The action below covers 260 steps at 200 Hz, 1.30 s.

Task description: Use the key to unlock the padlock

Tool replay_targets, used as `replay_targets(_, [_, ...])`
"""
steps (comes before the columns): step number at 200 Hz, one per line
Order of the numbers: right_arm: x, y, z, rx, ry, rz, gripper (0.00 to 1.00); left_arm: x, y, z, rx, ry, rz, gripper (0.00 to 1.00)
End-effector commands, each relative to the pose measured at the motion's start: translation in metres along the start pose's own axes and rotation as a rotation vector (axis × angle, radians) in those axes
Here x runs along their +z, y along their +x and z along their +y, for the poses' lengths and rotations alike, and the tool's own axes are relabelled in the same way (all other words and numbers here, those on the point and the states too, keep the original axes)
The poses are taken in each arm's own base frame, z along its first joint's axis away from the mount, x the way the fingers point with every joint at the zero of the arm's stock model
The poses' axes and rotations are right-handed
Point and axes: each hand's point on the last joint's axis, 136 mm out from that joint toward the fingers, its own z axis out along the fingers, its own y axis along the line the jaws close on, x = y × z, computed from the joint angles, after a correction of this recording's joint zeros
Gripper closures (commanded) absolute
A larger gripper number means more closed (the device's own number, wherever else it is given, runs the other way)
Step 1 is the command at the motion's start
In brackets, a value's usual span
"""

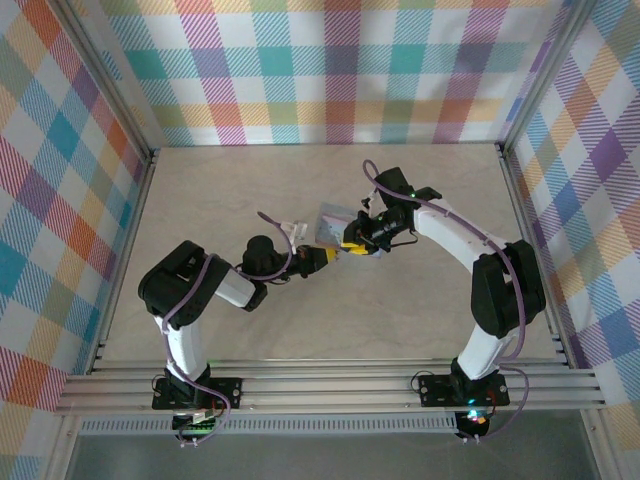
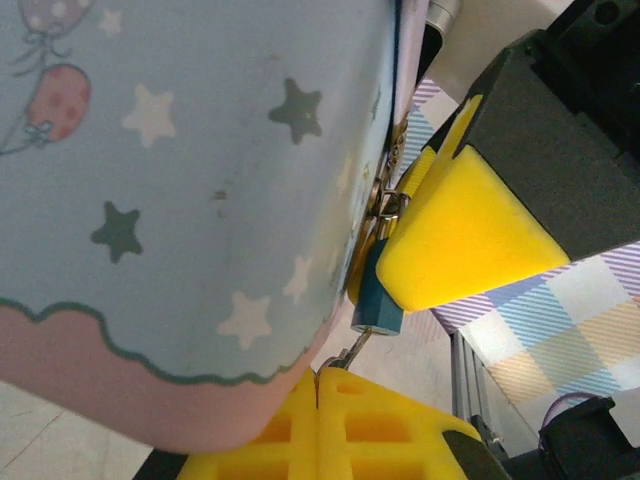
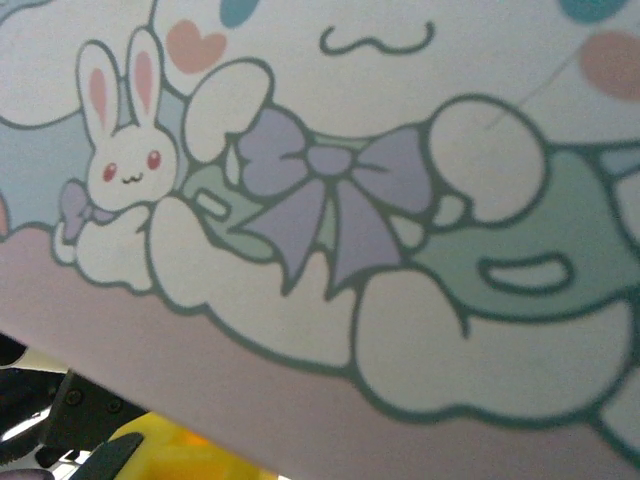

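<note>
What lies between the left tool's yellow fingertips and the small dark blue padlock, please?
In the left wrist view, a thin greyish metal key bridges that gap, from left tool to padlock.

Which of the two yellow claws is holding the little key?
The left gripper: it is shut on the key, just below the padlock. The right gripper holds the padlock.

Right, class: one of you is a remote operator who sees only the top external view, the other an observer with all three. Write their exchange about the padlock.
Operator: Where is the padlock?
Observer: It hangs at the edge of the pale blue tin, against a yellow finger of the right gripper.
Operator: And the key?
Observer: Its thin shaft runs from the shut left gripper up to the padlock's underside.
</note>
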Motion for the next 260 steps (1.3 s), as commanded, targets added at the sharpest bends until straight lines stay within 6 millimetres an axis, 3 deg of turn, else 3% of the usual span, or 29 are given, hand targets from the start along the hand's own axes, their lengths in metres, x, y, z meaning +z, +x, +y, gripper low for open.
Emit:
replay_targets(1, [0.004,0.010,0.015,-0.009,-0.066,0.035,1.00,0.008,-0.017,-0.010,0.033,0.039,-0.055,1.00])
replay_targets(29, [0.009,0.003,0.001,0.010,-0.022,-0.012,1.00,-0.002,-0.012,0.007,-0.008,-0.032,-0.078,1.00])
replay_targets(63, [0.028,-0.009,-0.018,0.036,0.004,-0.059,1.00,-0.028,0.002,0.032,-0.090,-0.136,-0.091,1.00])
replay_targets(121, [0.067,-0.021,-0.055,-0.003,0.061,-0.128,1.00,-0.059,0.011,0.039,-0.152,-0.261,-0.088,1.00])
replay_targets(163, [0.085,-0.011,-0.069,-0.075,0.058,-0.155,0.72,-0.073,0.002,0.025,-0.194,-0.341,-0.053,1.00])
replay_targets(180, [0.083,-0.006,-0.065,-0.104,0.022,-0.162,0.60,-0.081,-0.006,0.014,-0.178,-0.373,-0.041,1.00])
replay_targets(205, [0.069,0.002,-0.055,-0.158,-0.015,-0.178,0.49,-0.094,-0.013,0.003,-0.169,-0.442,-0.017,1.00])
replay_targets(240, [0.039,0.017,-0.028,-0.305,-0.114,-0.236,0.47,-0.099,-0.021,-0.008,-0.251,-0.477,0.005,1.00])
replay_targets(260, [0.027,0.032,-0.001,-0.494,-0.177,-0.300,0.47,-0.098,-0.027,-0.018,-0.316,-0.460,0.006,1.00])
